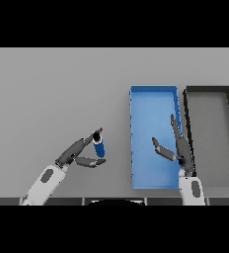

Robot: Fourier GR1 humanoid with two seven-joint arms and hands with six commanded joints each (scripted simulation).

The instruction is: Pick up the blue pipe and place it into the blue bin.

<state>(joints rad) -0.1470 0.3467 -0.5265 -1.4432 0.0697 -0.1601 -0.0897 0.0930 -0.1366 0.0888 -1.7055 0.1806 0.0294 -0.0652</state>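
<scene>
Grey table (pixel 52 89) under us — blue pipe (pixel 99 147) upright, not yet gripped between the open thumb and straight fingers of our left hand (pixel 82 152), the blue bin (pixel 154 94) off beyond its fingertips — where our right hand (pixel 178 148) hangs slack, holding nothing.

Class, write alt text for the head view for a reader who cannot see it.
The left hand reaches, still open, around a short blue pipe on the grey table, left of a blue bin. The right hand hovers open over the bin's right side, and a black bin sits beside it farther right.
</scene>
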